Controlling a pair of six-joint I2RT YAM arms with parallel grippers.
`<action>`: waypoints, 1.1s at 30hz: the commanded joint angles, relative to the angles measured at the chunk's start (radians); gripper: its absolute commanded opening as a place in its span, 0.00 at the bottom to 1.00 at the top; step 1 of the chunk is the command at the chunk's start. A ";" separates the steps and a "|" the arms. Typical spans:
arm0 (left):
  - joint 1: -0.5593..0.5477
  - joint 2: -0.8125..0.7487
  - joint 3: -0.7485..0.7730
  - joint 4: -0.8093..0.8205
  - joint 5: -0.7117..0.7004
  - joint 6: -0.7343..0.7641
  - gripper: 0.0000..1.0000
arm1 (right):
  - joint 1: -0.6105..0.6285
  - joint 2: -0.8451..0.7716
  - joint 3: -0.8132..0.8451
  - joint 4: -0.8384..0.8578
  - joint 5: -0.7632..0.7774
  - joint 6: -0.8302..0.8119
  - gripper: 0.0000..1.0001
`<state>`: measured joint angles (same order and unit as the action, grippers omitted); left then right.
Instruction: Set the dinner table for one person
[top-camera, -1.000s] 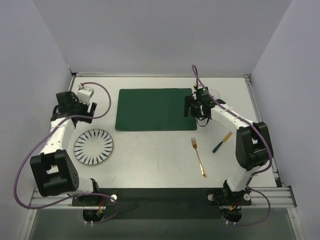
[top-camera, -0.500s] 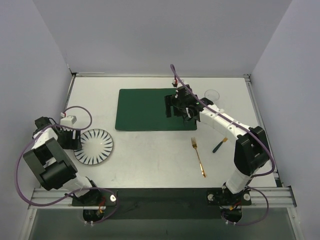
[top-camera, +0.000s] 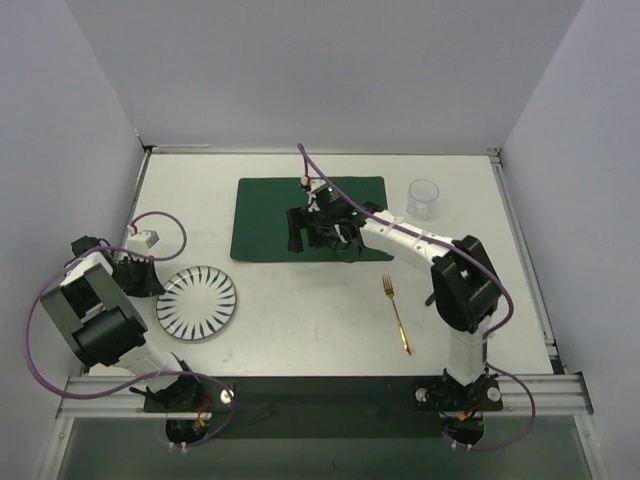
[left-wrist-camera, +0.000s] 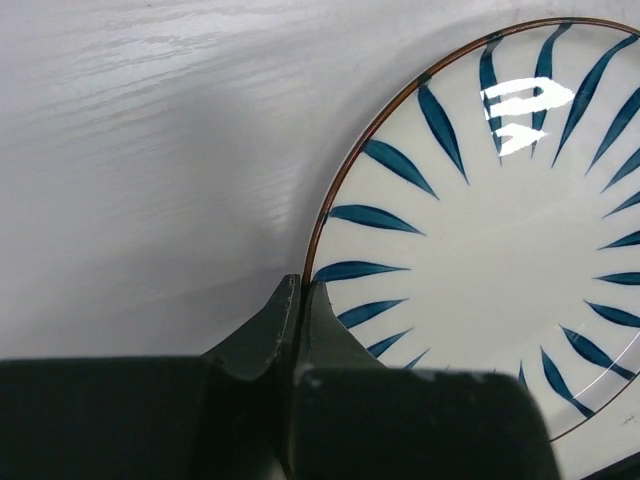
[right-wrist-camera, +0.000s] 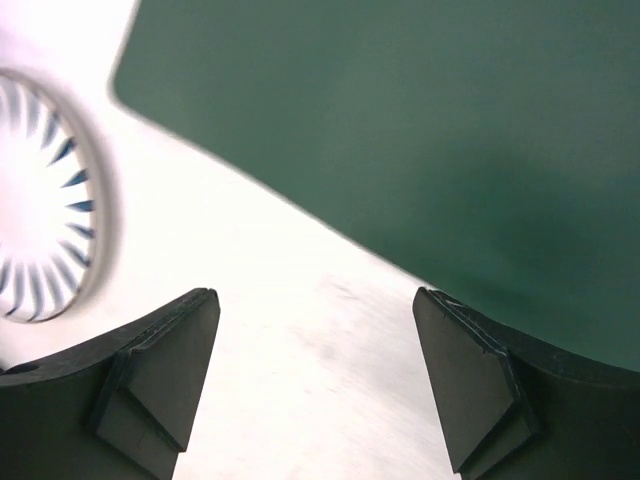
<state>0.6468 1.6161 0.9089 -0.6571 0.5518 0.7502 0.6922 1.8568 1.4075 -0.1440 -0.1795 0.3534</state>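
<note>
On the white dinner table (top-camera: 300, 340) lies a white plate (top-camera: 197, 302) with blue radial strokes, at the near left. My left gripper (top-camera: 148, 281) is shut on its left rim; in the left wrist view the brown rim of the plate (left-wrist-camera: 480, 250) sits pinched between the fingertips (left-wrist-camera: 318, 300) of that gripper (left-wrist-camera: 298, 285). My right gripper (top-camera: 300, 232) hovers open over the lower left part of the dark green placemat (top-camera: 270, 205). In the right wrist view the gripper (right-wrist-camera: 315, 295) holds nothing, with placemat (right-wrist-camera: 420, 130) and plate (right-wrist-camera: 40, 210) beyond.
A clear glass (top-camera: 423, 197) stands to the right of the placemat. A gold fork (top-camera: 397, 314) lies at the near right. The right arm's elbow (top-camera: 462, 285) rises beside the fork. Metal rails edge the table.
My left gripper has closed on the plate's rim, and the plate has shifted slightly right. The right arm has swung left across the placemat, its jaws still wide.
</note>
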 joint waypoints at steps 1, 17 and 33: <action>0.001 -0.021 -0.011 0.000 0.082 0.080 0.00 | 0.067 0.111 0.074 0.105 -0.267 0.093 0.84; -0.090 -0.335 -0.173 0.205 0.301 0.093 0.00 | 0.139 0.424 0.262 0.385 -0.563 0.285 0.90; -0.128 -0.334 -0.159 0.252 0.330 -0.015 0.00 | 0.173 0.483 0.298 0.489 -0.661 0.403 0.14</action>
<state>0.5293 1.3006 0.7124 -0.4511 0.8070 0.7929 0.8612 2.3863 1.6894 0.3027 -0.7975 0.7349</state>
